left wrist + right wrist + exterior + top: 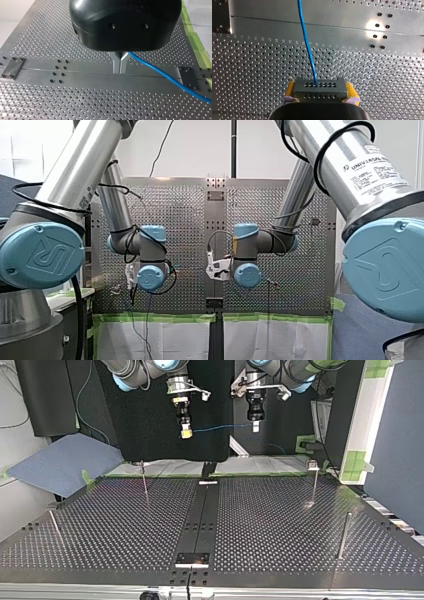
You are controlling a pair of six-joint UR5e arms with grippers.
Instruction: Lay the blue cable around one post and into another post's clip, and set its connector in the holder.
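My right gripper (321, 94) is shut with its yellow pads on the dark grey connector (320, 88), from which the blue cable (307, 42) runs ahead over the perforated table. My left gripper (120, 71) is shut with its metal fingers pinching the blue cable (165, 75), which trails off to one side. In the top view both grippers hang high above the table's far edge, my right gripper (186, 433) at the left and my left gripper (255, 426) at the right, with the cable (220, 427) stretched nearly level between them.
Thin posts stand on the table (260, 525): one at the far left (144, 480), one with a clip on top at the far right (314, 482), one near right (344, 535), one near left (54, 526). A small plate (192, 559) sits on the centre strip's near end.
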